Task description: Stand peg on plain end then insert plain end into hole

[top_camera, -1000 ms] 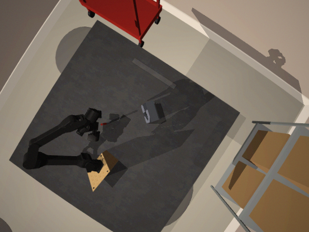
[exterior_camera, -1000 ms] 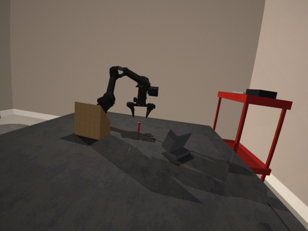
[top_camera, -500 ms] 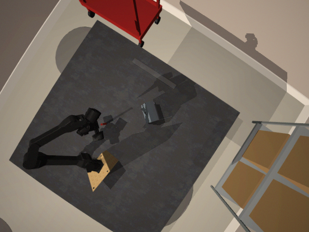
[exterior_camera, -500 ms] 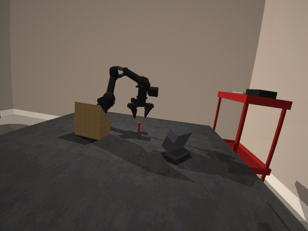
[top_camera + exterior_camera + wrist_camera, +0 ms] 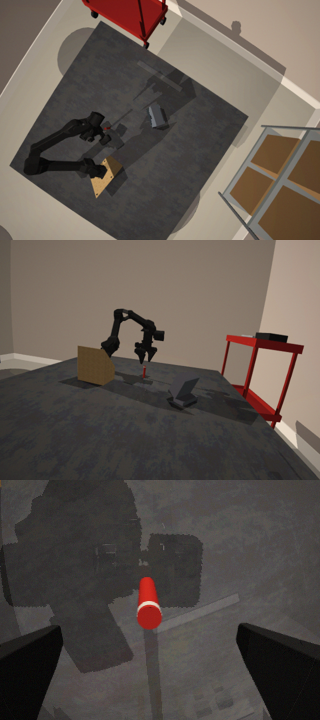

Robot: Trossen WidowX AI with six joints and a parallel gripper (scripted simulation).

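The red peg [image 5: 107, 128] [image 5: 144, 372] [image 5: 148, 596] stands upright on the table [image 5: 144, 436], with its white-banded end on top. My gripper [image 5: 145, 362] [image 5: 151, 635] is wide open and empty, pointing down. Its fingertips are a little above the peg's top in the exterior view, and in the wrist view the peg shows between the two fingers. The wooden block carries the arm's base. The arm covers part of its sloped face in the top view.
The grey sloped panel [image 5: 157, 116] [image 5: 184, 387] rests on the table, away from the block. A flat grey strip [image 5: 159, 75] [image 5: 200, 614] lies farther off. A red cart [image 5: 124, 12] [image 5: 266, 343] stands beyond the table's edge, and a shelf with brown boxes [image 5: 275, 153] stands off another side.
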